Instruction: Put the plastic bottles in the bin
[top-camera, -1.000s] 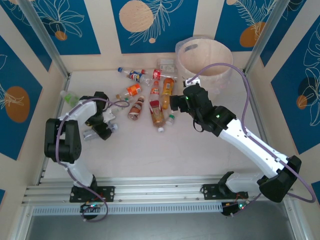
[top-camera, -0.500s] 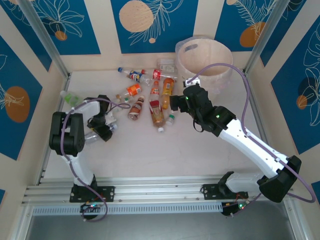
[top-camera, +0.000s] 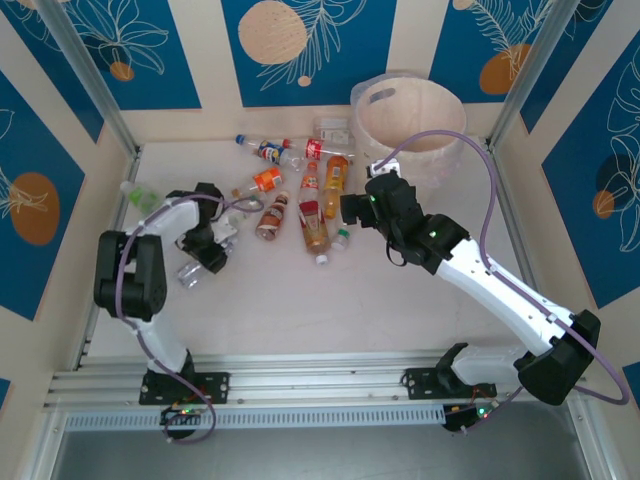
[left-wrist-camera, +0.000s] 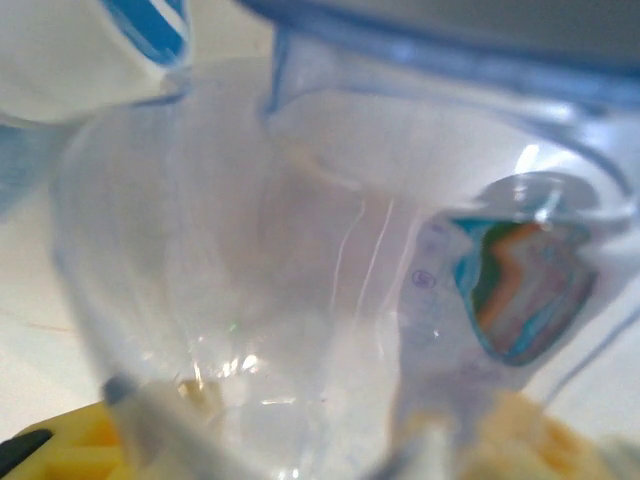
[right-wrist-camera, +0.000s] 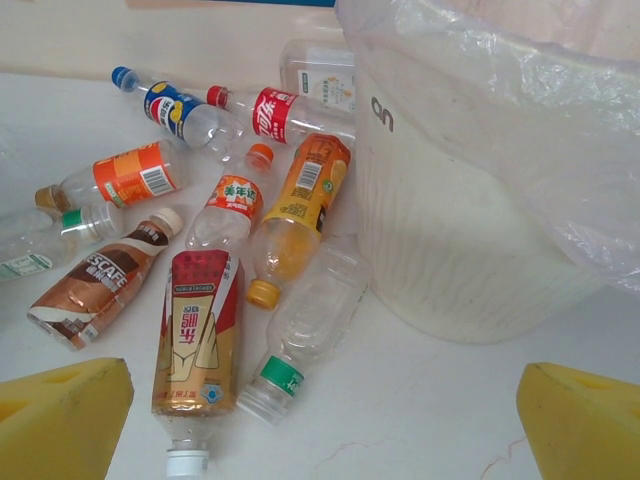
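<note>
We set the left hand (top-camera: 207, 254) astride a clear bottle (left-wrist-camera: 300, 300) on the worktop (top-camera: 300, 300), though we cannot tell whether it pinches it, while the right hand (right-wrist-camera: 320, 415), spread wide, hangs over the plastic bottles (right-wrist-camera: 195, 340) lying beside the bin (right-wrist-camera: 470, 250) for short transfers.

bright, even light; left wrist blurry

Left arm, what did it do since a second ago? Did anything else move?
The left end effector slid a little toward the other bottles, with a clear bottle now between its pads; a firm grip can't be confirmed. The right end effector, open, those bottles and the bin stayed put.
</note>
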